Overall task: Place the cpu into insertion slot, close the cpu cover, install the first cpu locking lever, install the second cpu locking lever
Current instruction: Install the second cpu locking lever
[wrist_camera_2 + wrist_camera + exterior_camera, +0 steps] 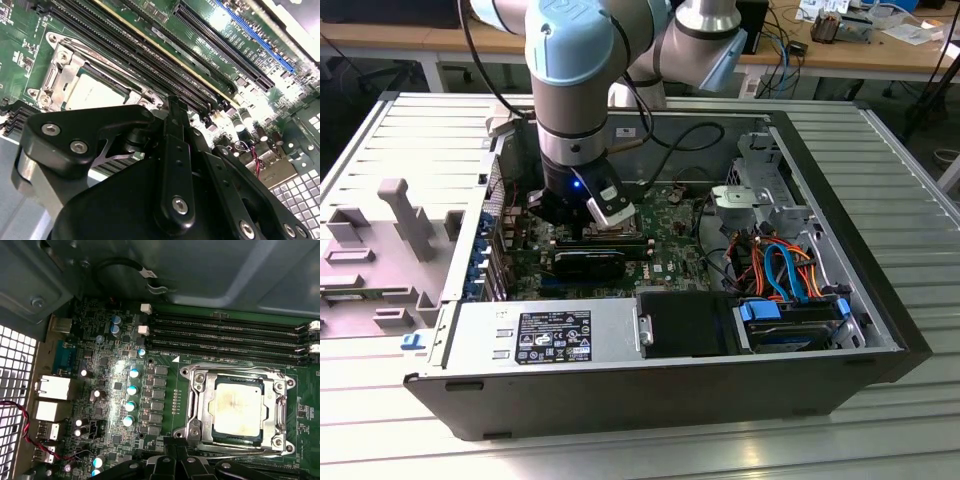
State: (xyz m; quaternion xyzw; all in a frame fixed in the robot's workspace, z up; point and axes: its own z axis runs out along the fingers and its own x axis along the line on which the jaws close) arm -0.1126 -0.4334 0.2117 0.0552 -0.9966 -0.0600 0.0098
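The cpu lies flat in the insertion slot, its grey top showing through the square cut-out of the cpu cover. The cover is down over the chip. In the second wrist view the same cpu and cpu cover sit just beyond my black fingers. My gripper hovers at the socket's edge with its fingers together and nothing visible between them. A thin metal lever runs along that edge. In the exterior view my gripper is down inside the open computer case.
Long black memory slots run beside the socket. Rear port blocks line the case wall. A power supply, a drive with coloured cables and a black shroud crowd the case. A grey fixture stands outside it.
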